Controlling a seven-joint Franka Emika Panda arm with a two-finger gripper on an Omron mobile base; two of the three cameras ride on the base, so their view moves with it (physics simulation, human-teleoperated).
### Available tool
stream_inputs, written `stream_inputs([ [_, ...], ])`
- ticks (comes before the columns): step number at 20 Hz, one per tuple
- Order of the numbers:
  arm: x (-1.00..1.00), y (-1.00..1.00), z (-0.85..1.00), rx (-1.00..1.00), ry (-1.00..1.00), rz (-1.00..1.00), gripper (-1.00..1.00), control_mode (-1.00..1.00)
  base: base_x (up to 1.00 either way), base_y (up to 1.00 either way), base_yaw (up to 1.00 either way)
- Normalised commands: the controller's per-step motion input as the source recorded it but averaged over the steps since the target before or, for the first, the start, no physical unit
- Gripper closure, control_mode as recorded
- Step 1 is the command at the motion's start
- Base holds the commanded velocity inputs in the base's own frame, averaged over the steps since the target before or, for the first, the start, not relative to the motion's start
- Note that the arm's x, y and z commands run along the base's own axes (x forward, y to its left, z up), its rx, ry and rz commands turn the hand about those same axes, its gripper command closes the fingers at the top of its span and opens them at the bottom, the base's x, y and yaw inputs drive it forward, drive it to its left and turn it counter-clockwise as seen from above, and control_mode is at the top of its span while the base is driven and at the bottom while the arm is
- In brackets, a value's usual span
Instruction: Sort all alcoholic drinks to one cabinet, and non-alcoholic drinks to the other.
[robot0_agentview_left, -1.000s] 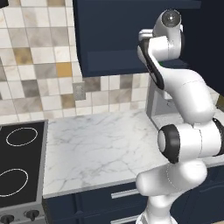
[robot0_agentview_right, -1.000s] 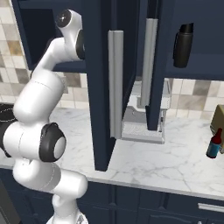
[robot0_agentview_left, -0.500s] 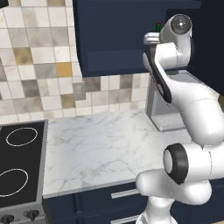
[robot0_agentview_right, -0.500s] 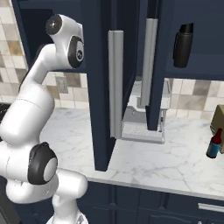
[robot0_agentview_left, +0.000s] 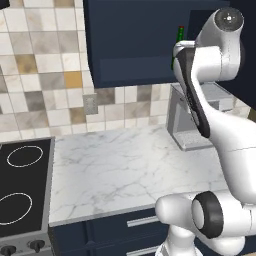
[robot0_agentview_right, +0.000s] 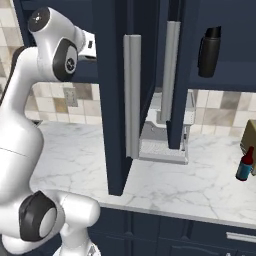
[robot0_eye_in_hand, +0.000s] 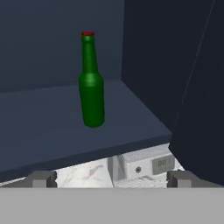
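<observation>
A green bottle (robot0_eye_in_hand: 92, 83) with a red cap stands upright on the shelf of the narrow navy cabinet (robot0_eye_in_hand: 43, 131). My gripper (robot0_eye_in_hand: 111, 179) hangs open a little in front of and above that shelf, holding nothing. From the left base, the bottle's neck (robot0_agentview_left: 179, 37) peeks out behind my raised arm. A tall black flask (robot0_agentview_right: 209, 51) stands on the shelf of the other cabinet (robot0_agentview_right: 232, 30). A dark red-brown bottle (robot0_agentview_right: 245, 165) with a blue label stands on the counter at the far right.
Two tall cabinet doors (robot0_agentview_right: 131, 95) with long silver handles hang open over the marble counter (robot0_agentview_right: 190, 180). A grey coffee machine (robot0_agentview_left: 190, 120) sits under the cabinets. A black stove (robot0_agentview_left: 22, 190) lies at the left and a tan box (robot0_agentview_right: 251, 142) at the right edge.
My arm has drawn back from the cabinet, its elbow sinking. The gripper has stayed open and the bottles and flask have not moved.
</observation>
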Motion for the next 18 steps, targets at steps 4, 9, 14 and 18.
stream_inputs([
  [4, -0.99, 0.24, -0.1, 0.02, 0.13, 0.01, -1.0, -1.0, 0.0, 0.0, 0.0],
  [9, -0.98, 0.26, -0.31, 0.02, 0.1, 0.01, -1.0, -1.0, 0.0, 0.0, 0.0],
  [14, -0.81, 0.17, -0.4, 0.05, 0.14, 0.03, -1.0, -1.0, 0.0, 0.0, 0.0],
  [18, -0.54, 0.11, -0.58, 0.07, 0.14, 0.02, -1.0, -1.0, 0.0, 0.0, 0.0],
])
